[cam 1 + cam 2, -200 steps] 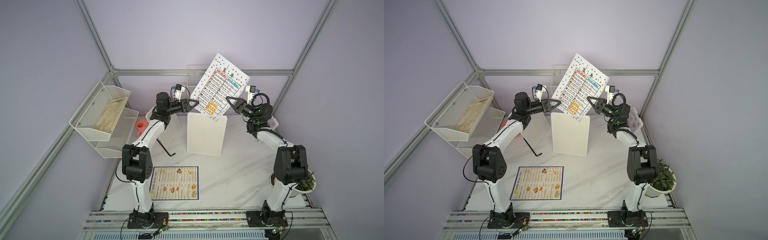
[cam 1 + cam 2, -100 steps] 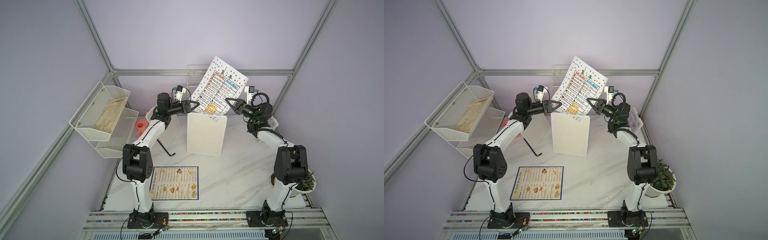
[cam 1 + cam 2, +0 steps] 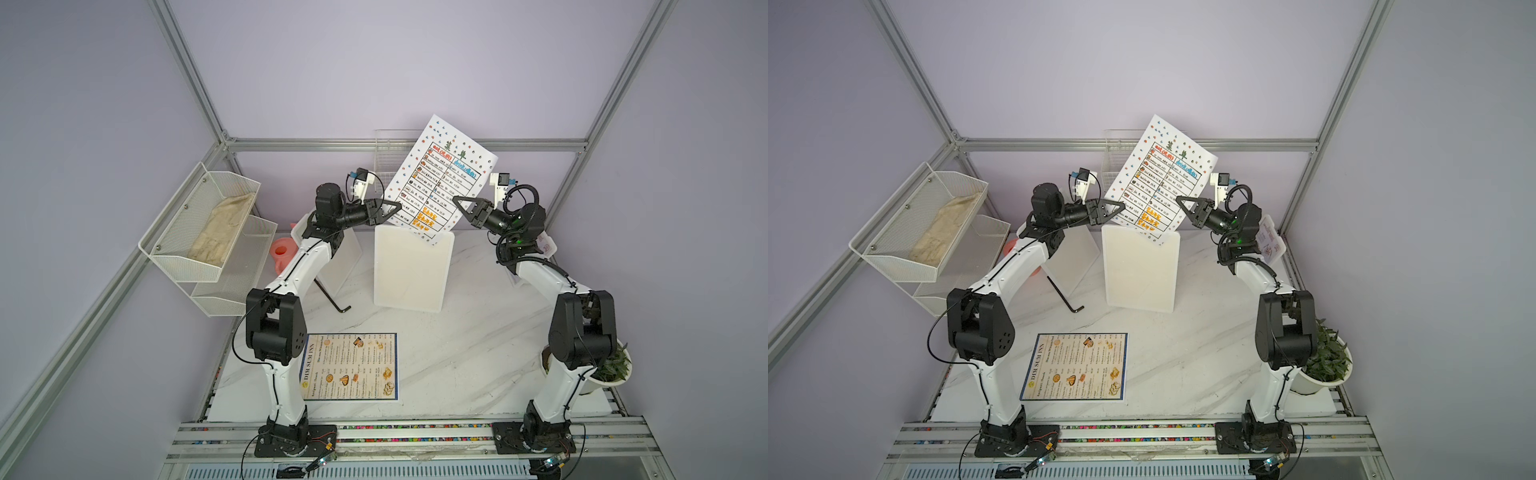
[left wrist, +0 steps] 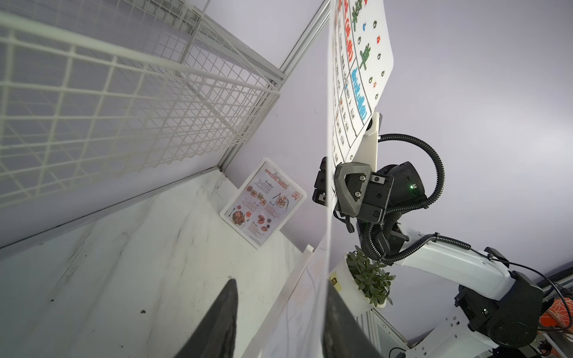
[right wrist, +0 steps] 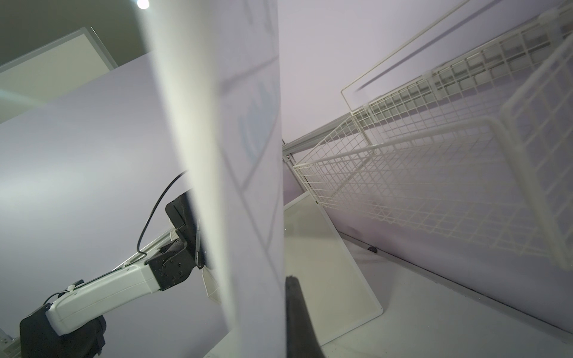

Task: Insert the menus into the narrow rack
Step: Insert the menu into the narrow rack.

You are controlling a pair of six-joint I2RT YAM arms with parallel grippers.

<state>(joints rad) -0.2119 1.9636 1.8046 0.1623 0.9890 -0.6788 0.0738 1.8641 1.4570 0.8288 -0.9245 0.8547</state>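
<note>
The white menu edged with coloured dots hangs tilted in the air before the narrow wire rack on the back wall. My right gripper is shut on the sheet's right edge; in the right wrist view one finger shows beside the sheet. My left gripper stands open with the sheet's left edge between its fingers, close to one finger. The DIM SUM INN menu lies flat at the front. The Special Menu card leans in the back right corner.
A white board stands upright mid-table under the sheet's lower corner. A second board leans behind my left arm, a black hex key before it. Mesh shelves hang left, a pink cup beside them. A potted plant stands right.
The dotted menu has sunk a little, so its lower corner now overlaps the top of the upright board. Both arms have shifted only slightly.
</note>
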